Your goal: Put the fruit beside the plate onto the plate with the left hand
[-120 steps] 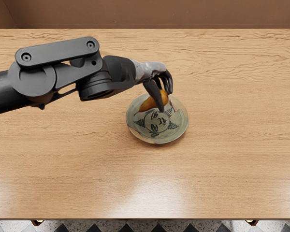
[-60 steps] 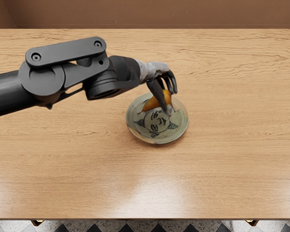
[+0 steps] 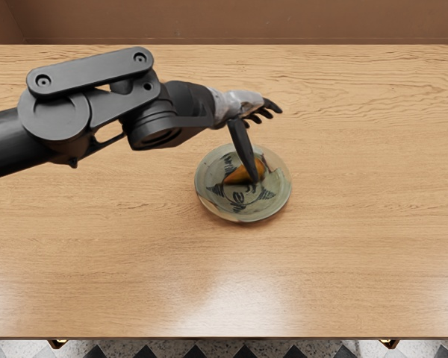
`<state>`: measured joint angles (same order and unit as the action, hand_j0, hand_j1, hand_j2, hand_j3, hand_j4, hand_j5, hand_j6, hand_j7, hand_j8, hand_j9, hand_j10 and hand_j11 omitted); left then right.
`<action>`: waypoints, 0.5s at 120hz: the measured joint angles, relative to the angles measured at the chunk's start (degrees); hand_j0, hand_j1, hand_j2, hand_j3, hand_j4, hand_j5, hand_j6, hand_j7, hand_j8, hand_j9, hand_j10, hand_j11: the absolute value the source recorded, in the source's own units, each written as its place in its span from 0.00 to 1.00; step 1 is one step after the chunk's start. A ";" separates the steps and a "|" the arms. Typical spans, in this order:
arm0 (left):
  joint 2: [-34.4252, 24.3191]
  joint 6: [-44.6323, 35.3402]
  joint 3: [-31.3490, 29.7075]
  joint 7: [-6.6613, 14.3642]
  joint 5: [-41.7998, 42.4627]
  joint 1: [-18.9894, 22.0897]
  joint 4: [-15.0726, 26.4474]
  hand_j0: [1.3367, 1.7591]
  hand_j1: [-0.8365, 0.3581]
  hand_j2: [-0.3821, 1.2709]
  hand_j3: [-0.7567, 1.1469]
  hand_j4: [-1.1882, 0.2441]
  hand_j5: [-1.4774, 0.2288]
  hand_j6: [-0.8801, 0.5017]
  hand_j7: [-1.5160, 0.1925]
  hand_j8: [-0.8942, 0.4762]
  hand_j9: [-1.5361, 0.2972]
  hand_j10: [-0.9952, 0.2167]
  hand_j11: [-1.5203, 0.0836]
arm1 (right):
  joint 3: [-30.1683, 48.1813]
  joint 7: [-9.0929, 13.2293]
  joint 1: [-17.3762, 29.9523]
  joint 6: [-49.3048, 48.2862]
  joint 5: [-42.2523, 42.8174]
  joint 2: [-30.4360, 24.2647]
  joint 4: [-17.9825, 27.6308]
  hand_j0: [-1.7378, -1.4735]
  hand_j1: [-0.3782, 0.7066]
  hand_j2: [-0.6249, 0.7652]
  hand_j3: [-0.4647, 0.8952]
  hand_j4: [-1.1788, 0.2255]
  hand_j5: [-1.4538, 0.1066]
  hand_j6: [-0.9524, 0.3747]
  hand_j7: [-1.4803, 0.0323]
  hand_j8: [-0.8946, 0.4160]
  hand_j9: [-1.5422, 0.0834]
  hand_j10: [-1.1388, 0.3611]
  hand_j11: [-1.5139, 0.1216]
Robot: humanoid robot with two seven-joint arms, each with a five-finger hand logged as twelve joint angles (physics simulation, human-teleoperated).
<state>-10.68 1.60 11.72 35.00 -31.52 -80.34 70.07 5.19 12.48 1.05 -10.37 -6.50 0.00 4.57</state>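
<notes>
Wooden table (image 3: 358,253) filling the view. Dark left arm (image 3: 75,123) reaching in from the left edge across the far half. Patterned plate (image 3: 243,216) near the middle. Left hand (image 3: 245,112) above the plate's far rim, fingers (image 3: 269,107) spread wide, holding nothing, one long finger hanging down over the plate. Orange fruit (image 3: 237,177) lying on the plate's far half, partly behind that finger; contact impossible to tell.

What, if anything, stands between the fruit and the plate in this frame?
Nothing visible does. The fruit lies on the plate. The left hand is open above it, one finger pointing down at the fruit.
</notes>
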 joint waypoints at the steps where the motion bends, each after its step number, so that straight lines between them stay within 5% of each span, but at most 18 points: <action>1: -0.34 0.00 0.11 0.00 0.25 0.12 0.21 0.76 0.92 0.25 0.40 0.77 0.79 0.58 0.82 0.60 0.77 0.76 0.87 | 0.00 0.00 0.00 0.00 0.00 0.00 0.00 0.30 0.03 0.45 0.34 0.84 0.93 0.72 0.98 0.68 0.95 0.76 0.93; 28: -9.36 -0.39 5.05 0.00 10.45 3.22 11.36 0.76 0.95 0.24 0.40 0.80 0.83 0.61 0.85 0.63 0.81 0.79 0.91 | -0.06 0.00 0.00 0.00 0.03 0.00 0.00 0.30 0.03 0.45 0.34 0.84 0.93 0.72 0.98 0.68 0.95 0.76 0.93; 60: -13.38 -0.65 17.97 0.00 16.92 17.13 19.86 0.76 0.97 0.24 0.40 0.81 0.84 0.62 0.87 0.63 0.82 0.80 0.92 | -0.08 0.00 0.00 0.00 0.00 0.00 0.03 0.30 0.03 0.45 0.34 0.84 0.93 0.72 0.98 0.68 0.95 0.76 0.93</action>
<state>-24.06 0.96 29.69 35.00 -14.60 -63.20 89.93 5.11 12.48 1.05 -10.37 -6.50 0.00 4.60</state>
